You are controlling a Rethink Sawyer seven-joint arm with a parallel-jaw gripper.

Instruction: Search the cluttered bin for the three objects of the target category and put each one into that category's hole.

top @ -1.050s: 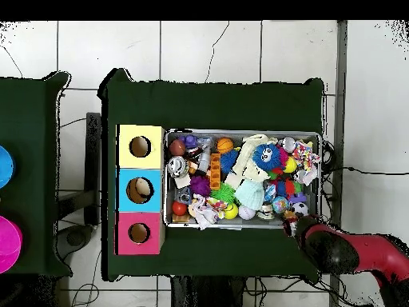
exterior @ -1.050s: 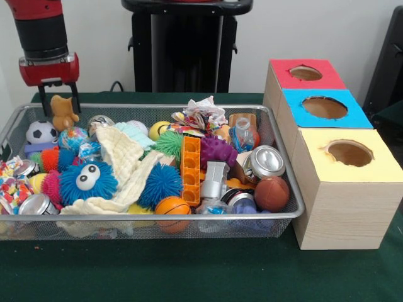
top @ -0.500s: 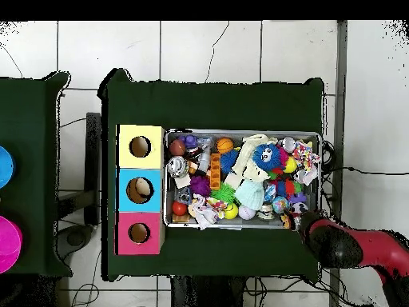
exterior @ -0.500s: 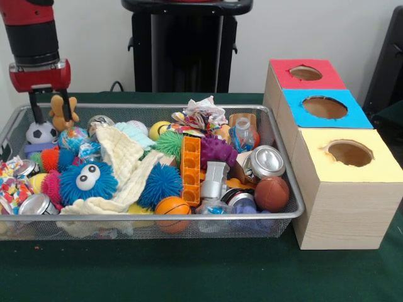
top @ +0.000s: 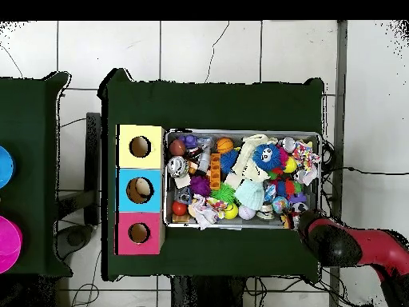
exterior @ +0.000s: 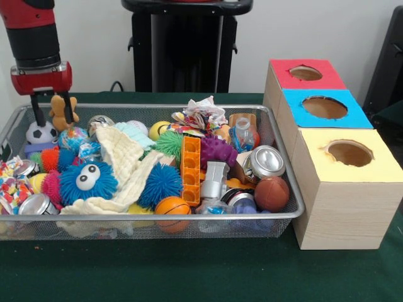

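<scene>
A wire mesh bin (exterior: 189, 218) holds a heap of toys, balls, cans and cloths. My gripper (exterior: 52, 116) hangs over its far-left corner, open, one black finger above a soccer ball, the other in front of a small tan teddy bear (exterior: 63, 108). One finger touches the bear; a gap shows by the other. The soccer ball (exterior: 39, 132) lies just beside the bear. In the overhead view the red arm (top: 347, 245) covers the gripper at the bin's (top: 240, 226) lower right corner. Three boxes have a red hole (exterior: 305, 73), a blue hole (exterior: 324, 107) and a yellow hole (exterior: 349, 153).
In the bin lie a blue fuzzy ball with eyes (exterior: 88, 181), a cream cloth (exterior: 123, 157), an orange block (exterior: 191, 170), a silver can (exterior: 267, 162) and a brown ball (exterior: 272, 193). The boxes (top: 140, 189) stand against the bin's side. Green cloth covers the table.
Over the second my gripper came down and moved left until one finger stood over the soccer ball. In the last half second it shifted slightly right. The bear has stayed put.
</scene>
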